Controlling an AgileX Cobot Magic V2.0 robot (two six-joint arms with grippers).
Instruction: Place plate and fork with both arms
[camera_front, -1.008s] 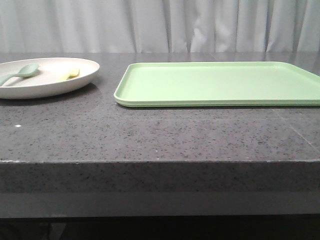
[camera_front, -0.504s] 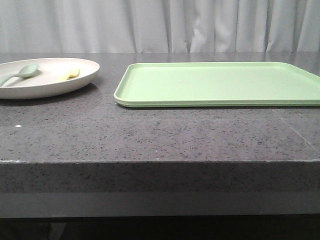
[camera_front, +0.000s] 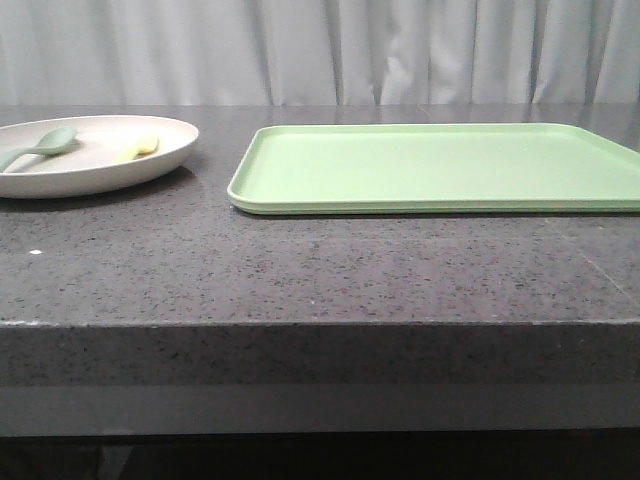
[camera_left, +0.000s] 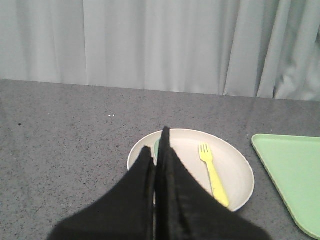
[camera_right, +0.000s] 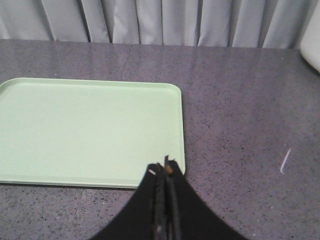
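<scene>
The cream-white plate (camera_front: 90, 175) sits at the table's far left; it also shows in the left wrist view (camera_left: 235, 170). On it lie the pale-yellow fork (camera_front: 138, 149), clear in the left wrist view (camera_left: 212, 172), and a grey-green spoon (camera_front: 40, 146). My left gripper (camera_left: 157, 145) is shut and empty, held above the plate's near-left part and hiding most of the spoon there. My right gripper (camera_right: 163, 167) is shut and empty, over the near right corner of the light-green tray (camera_right: 85, 130). Neither gripper shows in the front view.
The light-green tray (camera_front: 440, 165) lies to the right of the plate on the dark speckled stone table (camera_front: 300, 270); its corner shows in the left wrist view (camera_left: 292, 175). A pale curtain hangs behind. A white object (camera_right: 312, 45) stands at the right wrist view's edge.
</scene>
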